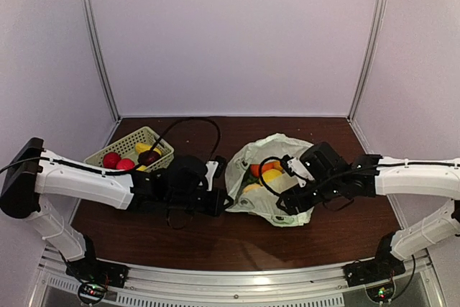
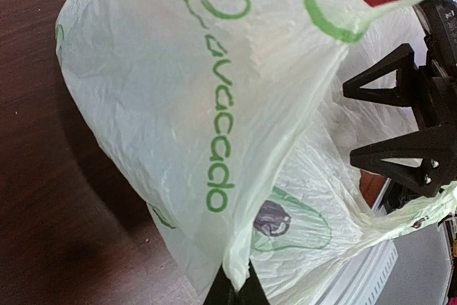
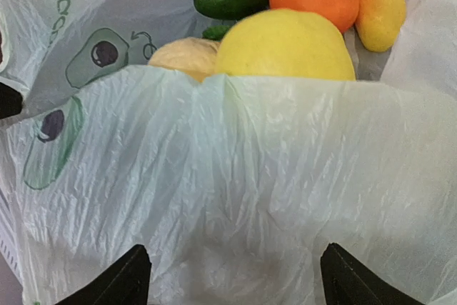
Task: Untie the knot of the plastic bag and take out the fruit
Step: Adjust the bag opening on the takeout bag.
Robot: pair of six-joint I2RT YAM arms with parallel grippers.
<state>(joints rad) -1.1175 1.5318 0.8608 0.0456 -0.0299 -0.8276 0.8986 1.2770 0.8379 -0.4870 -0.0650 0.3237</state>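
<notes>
Several fruit lie just beyond the spread right end effector, while the left end effector pinches the plastic bag at its edge.

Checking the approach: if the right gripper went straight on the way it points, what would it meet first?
Probably the bag, its near wall right ahead of the open right gripper; the yellow fruit sits behind, depth unclear.

Pale, crinkly, green-printed plastic bag with open mouth, yellow and orange fruit visible inside.
</notes>
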